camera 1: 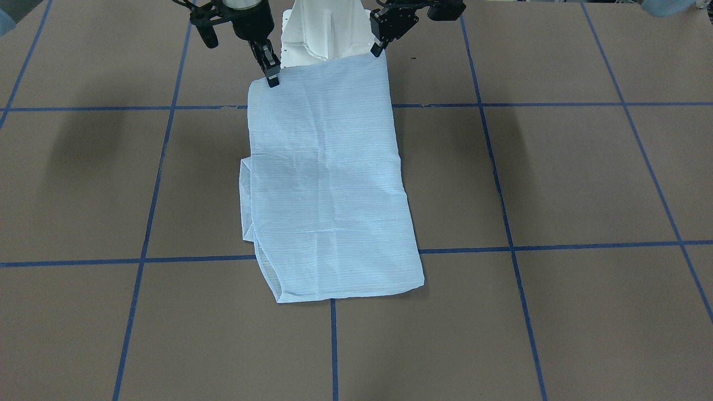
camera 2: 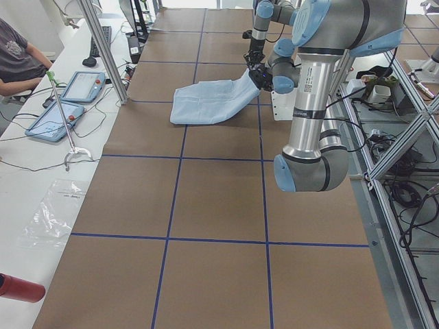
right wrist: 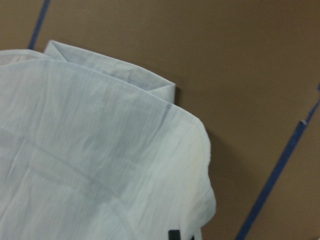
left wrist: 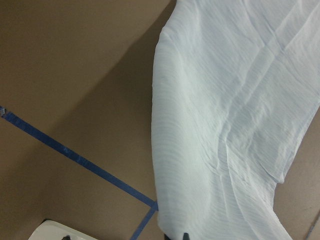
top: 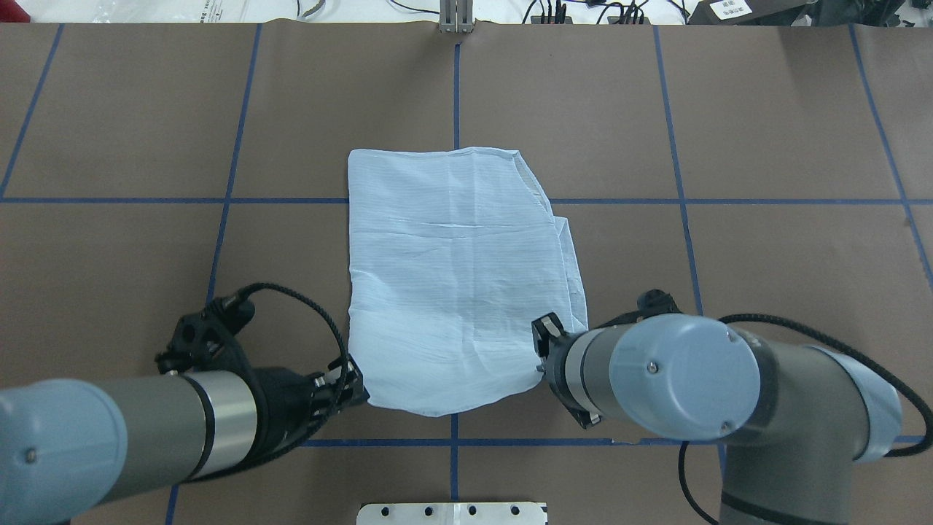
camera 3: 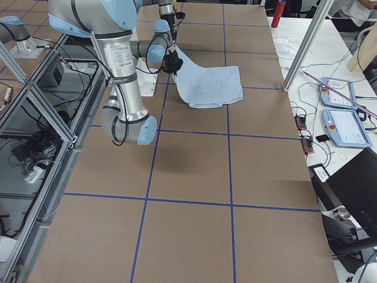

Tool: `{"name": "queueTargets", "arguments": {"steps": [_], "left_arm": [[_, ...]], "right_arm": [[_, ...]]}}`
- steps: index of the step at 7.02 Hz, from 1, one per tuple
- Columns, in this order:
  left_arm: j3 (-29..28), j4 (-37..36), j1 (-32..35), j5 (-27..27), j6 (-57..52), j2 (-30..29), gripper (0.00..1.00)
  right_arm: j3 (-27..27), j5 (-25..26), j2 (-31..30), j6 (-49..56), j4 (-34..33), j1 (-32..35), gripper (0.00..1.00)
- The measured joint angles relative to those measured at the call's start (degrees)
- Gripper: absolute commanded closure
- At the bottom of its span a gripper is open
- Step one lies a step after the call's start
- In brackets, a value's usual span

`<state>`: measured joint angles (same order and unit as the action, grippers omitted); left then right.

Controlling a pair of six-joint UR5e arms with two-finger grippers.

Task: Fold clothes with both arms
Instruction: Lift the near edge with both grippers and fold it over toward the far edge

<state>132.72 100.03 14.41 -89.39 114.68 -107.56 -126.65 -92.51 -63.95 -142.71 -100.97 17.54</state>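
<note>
The clothes are one light-blue striped shirt [top: 452, 277], folded into a long rectangle on the brown table. Its far end lies flat; the near edge is raised off the surface, as the exterior left view shows on the shirt [camera 2: 206, 101]. My left gripper [top: 357, 386] is shut on the shirt's near-left corner, and in the front-facing view this left gripper [camera 1: 379, 51] is on the right. My right gripper [camera 1: 273, 81] is shut on the other near corner. Both wrist views show draped shirt cloth [left wrist: 225, 125] [right wrist: 90, 165] hanging from the fingers.
The white pedestal base [camera 1: 323, 33] stands just behind the lifted edge. Blue tape lines [top: 455, 87] grid the table. A side bench with tablets [camera 2: 82, 86], a seated person [camera 2: 17, 58] and a metal post [camera 2: 106, 51] lie beyond the table's far side.
</note>
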Motion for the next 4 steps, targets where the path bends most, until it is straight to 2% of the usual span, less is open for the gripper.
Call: {"name": "queueTargets", "arguments": {"steps": [2,3,4], "left_arm": [[-10.09,0.82,11.38,-5.24,-10.25,-6.20,1.00],[-16.25,3.17,15.73,-6.35,-14.04,-8.56,1.00],[-23.53,8.65,19.40,-6.82,-17.17,-9.85,1.00]], "right_arm": [[9.92,-2.05,7.35,7.06,1.19,8.76,1.00],[17.64,-4.27,11.18,9.67,4.46,12.70,1.00],[28.37,-6.83,15.90,12.09,9.65,16.37,1.00]]}}
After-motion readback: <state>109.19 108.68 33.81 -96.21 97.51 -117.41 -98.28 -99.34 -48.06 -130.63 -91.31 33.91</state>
